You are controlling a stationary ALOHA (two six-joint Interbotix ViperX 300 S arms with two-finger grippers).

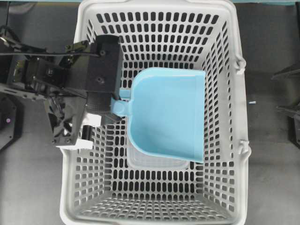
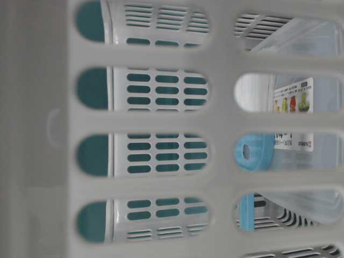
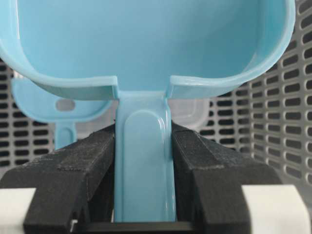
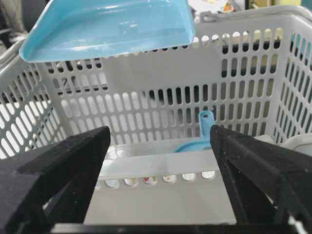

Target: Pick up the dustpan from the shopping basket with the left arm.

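Note:
The light blue dustpan (image 1: 168, 112) hangs level over the middle of the grey shopping basket (image 1: 237, 93), its wide lip pointing right. My left gripper (image 1: 117, 106) is shut on its thin handle. In the left wrist view the black pads (image 3: 195, 151) press both sides of the handle (image 3: 144, 161), with the scoop (image 3: 146, 44) just ahead. In the right wrist view the dustpan (image 4: 107, 24) floats at about rim height of the basket (image 4: 243, 87). My right gripper (image 4: 161, 141) stands open outside the basket's wall, holding nothing.
A clear plastic container (image 1: 157, 163) lies on the basket floor under the dustpan. A second light blue piece with a holed handle (image 4: 204, 121) rests beside it, also seen at table level (image 2: 252, 152). Dark parts of the right arm (image 1: 289, 117) sit at the right edge.

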